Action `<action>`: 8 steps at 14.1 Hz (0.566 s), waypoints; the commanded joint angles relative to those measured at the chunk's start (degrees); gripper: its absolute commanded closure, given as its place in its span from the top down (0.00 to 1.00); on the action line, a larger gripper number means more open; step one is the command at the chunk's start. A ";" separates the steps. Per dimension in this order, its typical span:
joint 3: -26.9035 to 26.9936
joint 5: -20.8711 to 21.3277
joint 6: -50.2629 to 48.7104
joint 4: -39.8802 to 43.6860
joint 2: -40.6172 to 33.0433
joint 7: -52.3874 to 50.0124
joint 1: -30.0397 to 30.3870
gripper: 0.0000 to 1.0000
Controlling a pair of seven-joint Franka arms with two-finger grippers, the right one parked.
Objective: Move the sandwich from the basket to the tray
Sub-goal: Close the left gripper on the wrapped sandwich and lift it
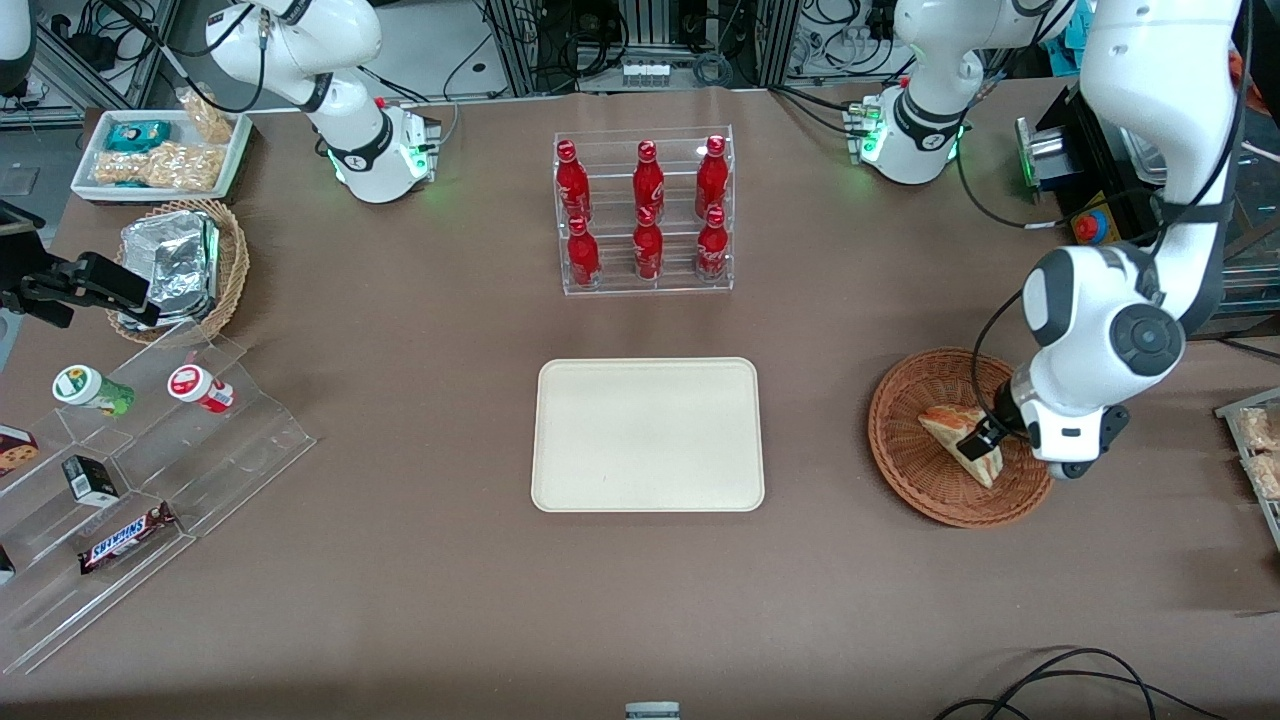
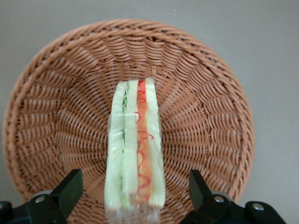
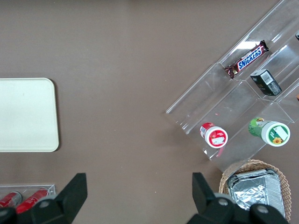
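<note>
Sandwich lying in reddish basket, wedge below spread fingers of gripper, no grip. Cream tray bare, basket at its 3 o'clock. Six red bottles racked at tray's 12 o'clock.

We read one clear word: "SNICKERS", in blue letters on the white panel of a brown chocolate bar that lies on the lowest step of a clear acrylic stand toward the parked arm's end of the surface (the right wrist view shows the same wrapper, its name just as legible). The red bottles in the clear rack carry white script, which we cannot make out. The two round lids on the stand bear printed labels that we cannot read. The pincer, still above the sandwich in the basket, shows no writing.
</note>
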 commanded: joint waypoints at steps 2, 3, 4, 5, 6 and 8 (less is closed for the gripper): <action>-0.05 -0.53 0.27 2.16 3.77 -2.70 -0.16 0.18; -0.05 -0.53 0.10 2.07 3.68 -2.44 -0.15 0.06; -0.05 -0.44 -0.51 2.24 3.33 -2.44 -0.15 0.03; 0.04 -0.44 -2.87 2.68 2.55 -2.53 -0.15 0.03; -0.05 -0.36 -6.20 4.08 1.93 -2.62 -0.24 0.03; -0.05 -0.18 -15.85 9.07 1.84 -3.14 -1.90 0.03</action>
